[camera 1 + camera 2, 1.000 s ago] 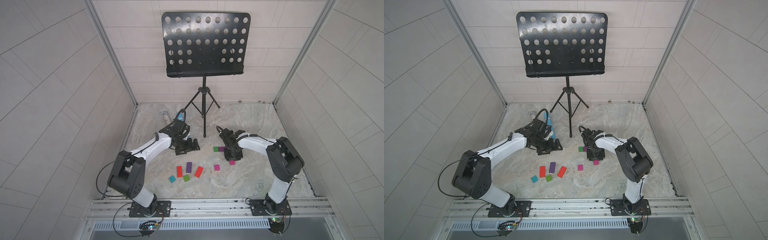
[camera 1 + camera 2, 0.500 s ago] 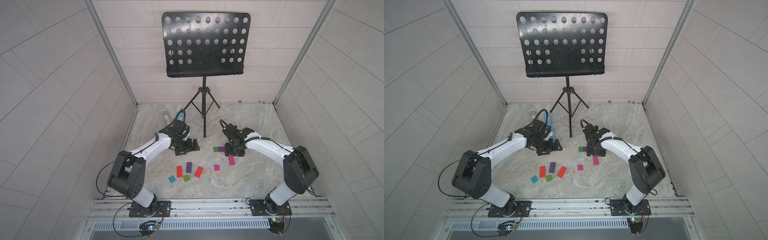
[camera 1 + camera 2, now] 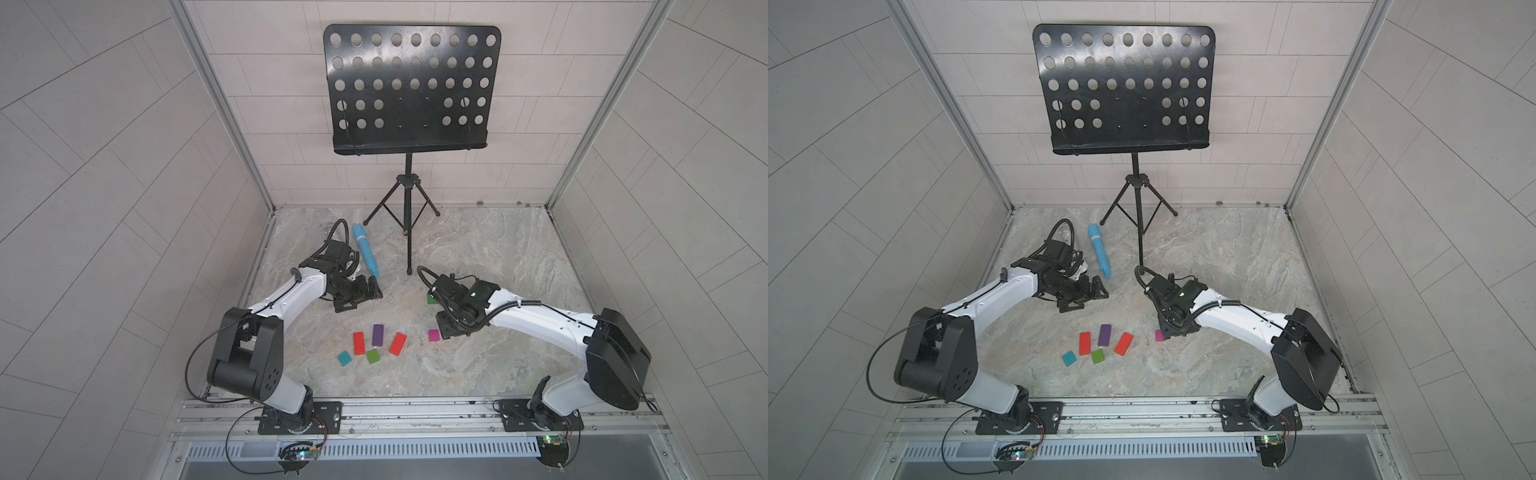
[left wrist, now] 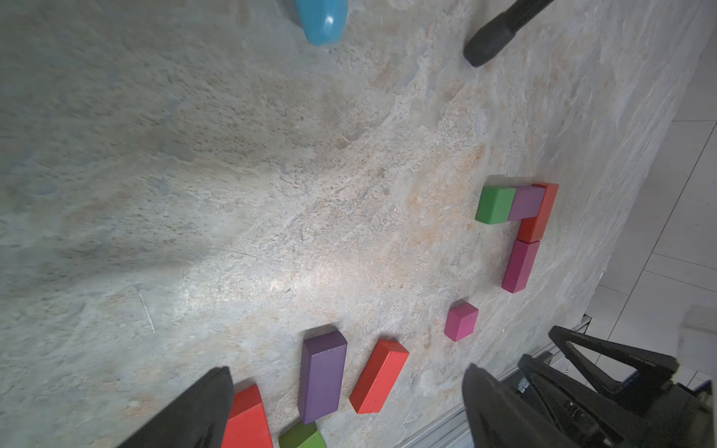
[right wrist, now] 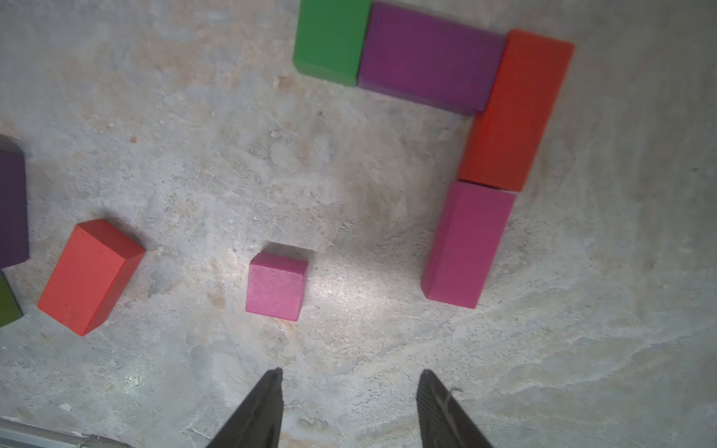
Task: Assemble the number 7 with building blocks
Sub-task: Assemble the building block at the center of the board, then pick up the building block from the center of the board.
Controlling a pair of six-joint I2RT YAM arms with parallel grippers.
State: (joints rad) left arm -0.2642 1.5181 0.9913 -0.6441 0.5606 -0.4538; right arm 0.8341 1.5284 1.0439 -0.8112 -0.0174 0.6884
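In the right wrist view several building blocks form an angle: a green square (image 5: 331,38), a purple rectangle (image 5: 426,58), a red rectangle (image 5: 516,108) and, in line below it, a magenta rectangle (image 5: 467,244). A magenta square (image 5: 276,287) lies loose just ahead of my right gripper (image 5: 349,388), which is open and empty. In both top views that arm hides most of the angle. Loose red (image 3: 358,343), purple (image 3: 377,335), red (image 3: 397,344), teal (image 3: 344,358) and green (image 3: 372,356) blocks lie in front of my left gripper (image 3: 363,297), which is wide open and empty.
A black music stand (image 3: 409,91) rises at the back, with one tripod foot (image 3: 409,272) between the two arms. A blue microphone (image 3: 365,251) lies beside the left wrist. Tiled walls enclose three sides, and a metal rail (image 3: 415,411) runs along the front.
My right gripper has drawn back from the magenta rectangle toward the front, and now sits by the magenta square with wider jaws. The left arm has moved a little to the left.
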